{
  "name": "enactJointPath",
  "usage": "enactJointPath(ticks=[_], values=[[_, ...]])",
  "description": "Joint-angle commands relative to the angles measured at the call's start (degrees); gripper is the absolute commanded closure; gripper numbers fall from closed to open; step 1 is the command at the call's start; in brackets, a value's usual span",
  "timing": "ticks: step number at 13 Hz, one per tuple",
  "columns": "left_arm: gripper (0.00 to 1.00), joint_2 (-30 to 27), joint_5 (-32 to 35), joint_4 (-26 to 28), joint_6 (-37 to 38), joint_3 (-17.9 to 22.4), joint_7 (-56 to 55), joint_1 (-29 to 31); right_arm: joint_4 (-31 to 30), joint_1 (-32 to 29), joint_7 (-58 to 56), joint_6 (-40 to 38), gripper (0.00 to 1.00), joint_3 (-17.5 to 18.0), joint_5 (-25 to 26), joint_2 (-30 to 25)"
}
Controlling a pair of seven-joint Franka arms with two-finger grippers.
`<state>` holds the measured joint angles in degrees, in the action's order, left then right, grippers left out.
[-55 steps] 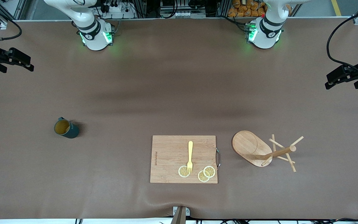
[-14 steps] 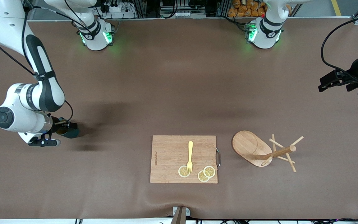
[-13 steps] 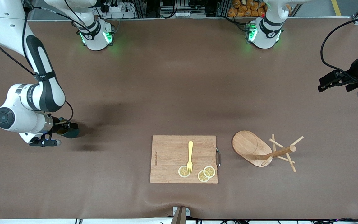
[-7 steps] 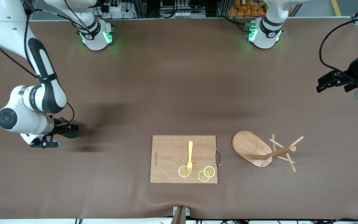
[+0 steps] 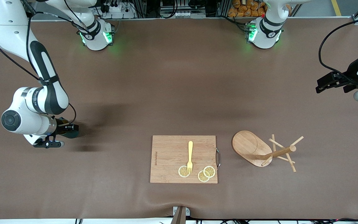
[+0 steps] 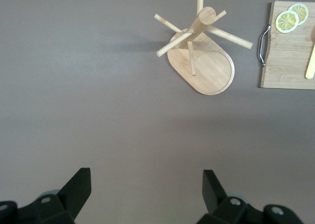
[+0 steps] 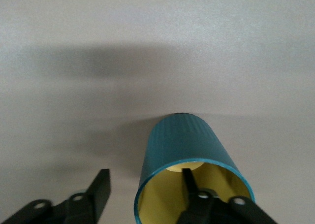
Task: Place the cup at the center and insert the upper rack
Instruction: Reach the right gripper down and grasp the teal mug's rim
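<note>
The dark teal cup (image 5: 74, 134) stands upright near the right arm's end of the table, its yellowish inside facing my right gripper (image 5: 68, 128). In the right wrist view the cup (image 7: 179, 140) fills the lower middle. My right gripper (image 7: 144, 175) is open and straddles the cup's wall, one finger (image 7: 189, 182) inside the mouth and the other outside, neither touching it. The wooden mug tree (image 5: 259, 149) stands toward the left arm's end and shows in the left wrist view (image 6: 199, 51). My left gripper (image 5: 320, 87) is open (image 6: 146, 187) and empty over bare table.
A rectangular wooden cutting board (image 5: 166, 158) lies between the cup and the mug tree, close to the front camera. It holds a yellow fork (image 5: 190, 155) and three lemon slices (image 5: 204, 174). A metal handle (image 5: 218, 158) is on its edge facing the mug tree.
Over four seconds my right arm came down to the cup, and in the last second it edged slightly toward the table's middle. The left gripper drifted a little. The cup has not moved.
</note>
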<state>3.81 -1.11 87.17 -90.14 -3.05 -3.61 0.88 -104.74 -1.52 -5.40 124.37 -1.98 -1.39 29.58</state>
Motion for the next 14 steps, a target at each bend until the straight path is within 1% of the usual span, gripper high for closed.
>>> enactJointPath(ticks=[1, 2, 6, 9, 14], values=[[0.00, 0.1, 0.1, -0.6, 0.2, -0.1, -0.7, -0.1, 0.1, -0.1, -3.5, -0.3, 0.95, 0.0, -0.9, 0.0], [0.00, 0.1, 0.1, -0.6, 0.2, -0.1, -0.7, -0.1, 0.1, -0.1, -3.6, -0.4, 1.00, 0.0, -0.9, 0.0], [0.00, 0.1, 0.1, -0.6, 0.2, -0.1, -0.7, -0.1, 0.3, 0.0, -3.4, -0.6, 1.00, 0.0, -0.9, -0.5], [0.00, 0.1, 0.1, -0.6, 0.2, -0.1, -0.7, 0.0, 1.6, 0.1, -3.2, -1.0, 1.00, 0.2, -0.9, -1.3], [0.00, 0.1, 0.1, -0.7, 0.2, -0.1, -0.6, 0.0, 2.3, 4.8, -2.9, -1.6, 1.00, 0.3, -1.0, -5.3]])
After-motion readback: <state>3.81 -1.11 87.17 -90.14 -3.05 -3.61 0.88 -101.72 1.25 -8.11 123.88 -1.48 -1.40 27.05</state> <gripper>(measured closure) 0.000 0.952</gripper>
